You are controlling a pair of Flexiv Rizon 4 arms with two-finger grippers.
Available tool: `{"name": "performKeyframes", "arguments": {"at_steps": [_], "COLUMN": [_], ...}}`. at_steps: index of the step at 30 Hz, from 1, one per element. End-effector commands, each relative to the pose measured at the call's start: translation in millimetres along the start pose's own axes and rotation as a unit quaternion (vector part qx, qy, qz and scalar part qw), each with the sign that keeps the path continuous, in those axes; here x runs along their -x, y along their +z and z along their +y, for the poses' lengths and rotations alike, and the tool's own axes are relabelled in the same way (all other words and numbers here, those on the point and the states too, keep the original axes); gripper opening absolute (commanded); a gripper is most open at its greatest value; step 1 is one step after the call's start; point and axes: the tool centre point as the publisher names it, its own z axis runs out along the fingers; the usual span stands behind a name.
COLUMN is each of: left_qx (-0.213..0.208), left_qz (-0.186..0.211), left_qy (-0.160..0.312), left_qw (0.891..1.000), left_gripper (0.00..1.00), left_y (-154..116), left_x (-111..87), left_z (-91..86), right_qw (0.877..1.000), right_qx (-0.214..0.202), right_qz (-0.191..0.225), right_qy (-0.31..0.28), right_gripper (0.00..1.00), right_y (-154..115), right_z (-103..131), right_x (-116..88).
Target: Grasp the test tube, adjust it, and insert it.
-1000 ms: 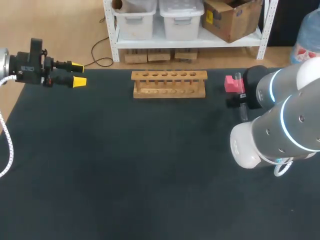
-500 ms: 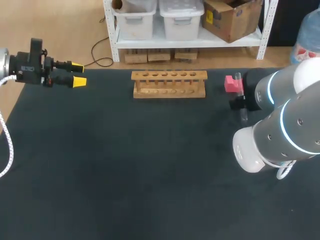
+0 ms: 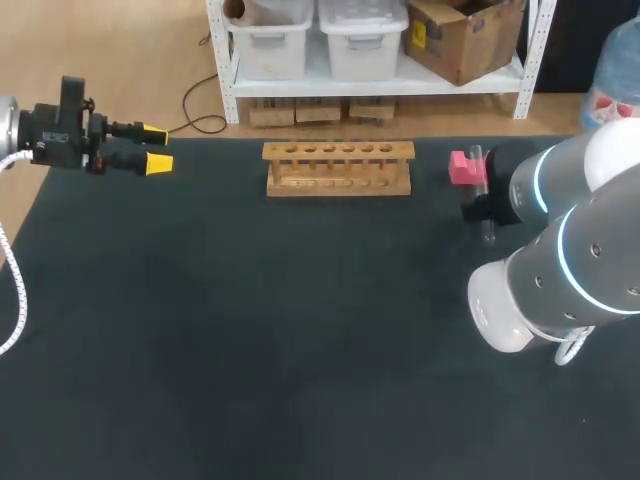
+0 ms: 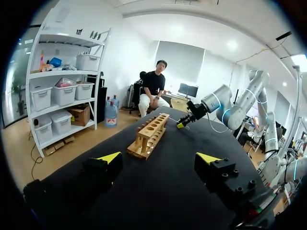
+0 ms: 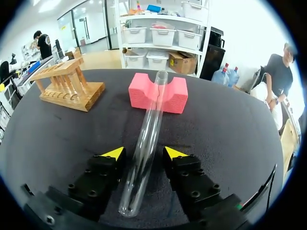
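My right tool (image 5: 144,152), closing, straddles the test tube (image 5: 148,129), whose far end rests in the pink foam block (image 3: 461,167) at the frame's upper right, the wooden rack (image 3: 338,167) upper centre, my left tool (image 3: 155,147) unclenched upper left.

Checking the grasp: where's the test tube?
The test tube lies at the table's right, resting on the pink foam block, between the right end effector's closing fingers.

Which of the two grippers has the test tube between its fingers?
The right gripper: the test tube lies between its closing fingers, propped on the pink block. The left gripper holds nothing.
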Motion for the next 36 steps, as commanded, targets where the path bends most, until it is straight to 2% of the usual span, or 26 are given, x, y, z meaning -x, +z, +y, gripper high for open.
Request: {"name": "performKeyframes", "arguments": {"at_steps": [1, 9, 28, 34, 36], "left_qx": [0.000, 0.000, 0.000, 0.000, 0.000], "left_qz": [-0.002, -0.002, -0.002, -0.002, -0.002], "left_qy": [0.002, 0.002, 0.002, 0.002, 0.002], "left_qw": [1.000, 1.000, 1.000, 1.000, 1.000], "left_gripper": [1.00, 1.00, 1.00, 1.00, 1.00], "left_y": [-0.1, -0.1, -0.1, -0.1, -0.1], "left_x": [-1.1, -1.1, -1.1, -1.1, -1.1], "left_z": [0.1, 0.1, 0.1, 0.1, 0.1], "right_qw": [1.000, 1.000, 1.000, 1.000, 1.000], "right_qx": [-0.002, -0.005, -0.011, -0.018, -0.023], "right_qz": [0.001, 0.004, 0.008, 0.008, 0.009], "right_qy": [0.000, 0.002, 0.007, 0.013, 0.017], "right_gripper": [0.48, 0.45, 0.20, 0.20, 0.14], "right_y": [-0.4, -0.6, -1.2, -3.1, -4.2], "right_z": [0.0, -0.8, -1.1, -2.2, -3.0], "right_x": [1.4, 1.5, 0.8, 1.4, 1.7]}}
